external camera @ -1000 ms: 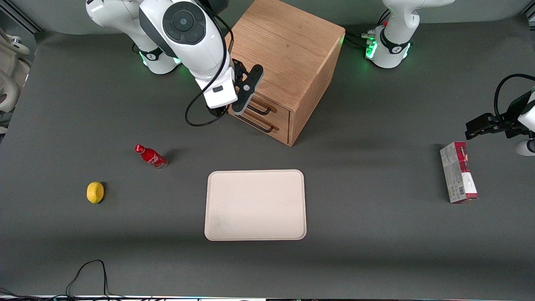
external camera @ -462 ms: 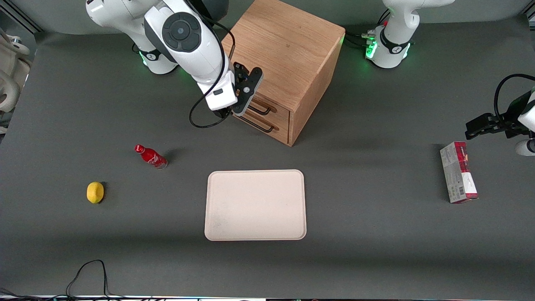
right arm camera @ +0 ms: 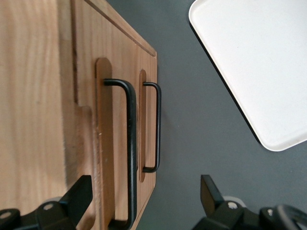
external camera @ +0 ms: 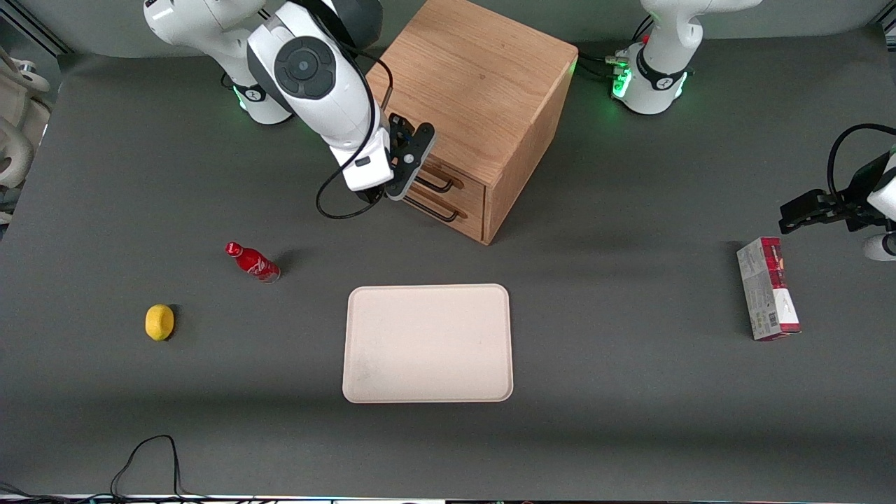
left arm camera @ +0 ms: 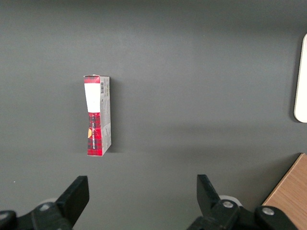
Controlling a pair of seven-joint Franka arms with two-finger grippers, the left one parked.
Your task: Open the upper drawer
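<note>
The wooden cube cabinet (external camera: 483,84) stands at the back of the table. Its upper drawer (external camera: 448,178) is shut, with a long dark bar handle (external camera: 435,185); the like lower drawer (external camera: 448,210) sits under it. My right gripper (external camera: 400,183) hangs right in front of the upper drawer, at the handle's end toward the working arm. In the right wrist view the gripper (right arm camera: 144,203) is open, its fingers (right arm camera: 79,196) spread wide to either side of the upper handle (right arm camera: 130,153), not touching it. The lower handle (right arm camera: 157,127) runs beside it.
A cream tray (external camera: 428,343) lies nearer the front camera than the cabinet, also in the right wrist view (right arm camera: 259,67). A red bottle (external camera: 252,261) and a yellow lemon (external camera: 159,322) lie toward the working arm's end. A red box (external camera: 767,297) lies toward the parked arm's end.
My right gripper has moved lower and closer to the upper drawer's front, and now straddles the handle's end. The drawer has not moved.
</note>
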